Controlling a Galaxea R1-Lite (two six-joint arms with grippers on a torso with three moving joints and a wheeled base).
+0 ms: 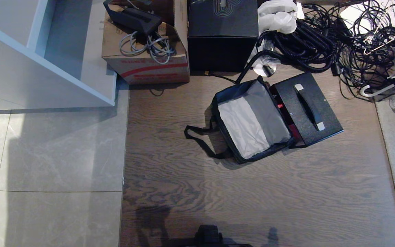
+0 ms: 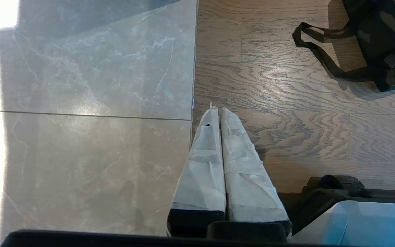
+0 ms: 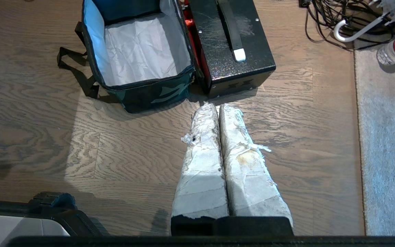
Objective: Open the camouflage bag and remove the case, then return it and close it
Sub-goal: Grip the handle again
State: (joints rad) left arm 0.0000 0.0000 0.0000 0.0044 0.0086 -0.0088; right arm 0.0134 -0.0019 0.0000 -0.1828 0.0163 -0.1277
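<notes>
Tape-wrapped right tool [image 3: 219, 106] and left tool [image 2: 217, 109] hang closed, empty, above the floor.

The head view looks steeply down from high above the floor; both wrist views look mostly down at it. All three share the camouflage bag [image 1: 252, 120]; head and right wrist share the case [image 1: 307, 106]

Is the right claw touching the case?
Apart. The right wrist view shows bare wood floor between the shut right claw and the case lying beside the open bag.
</notes>
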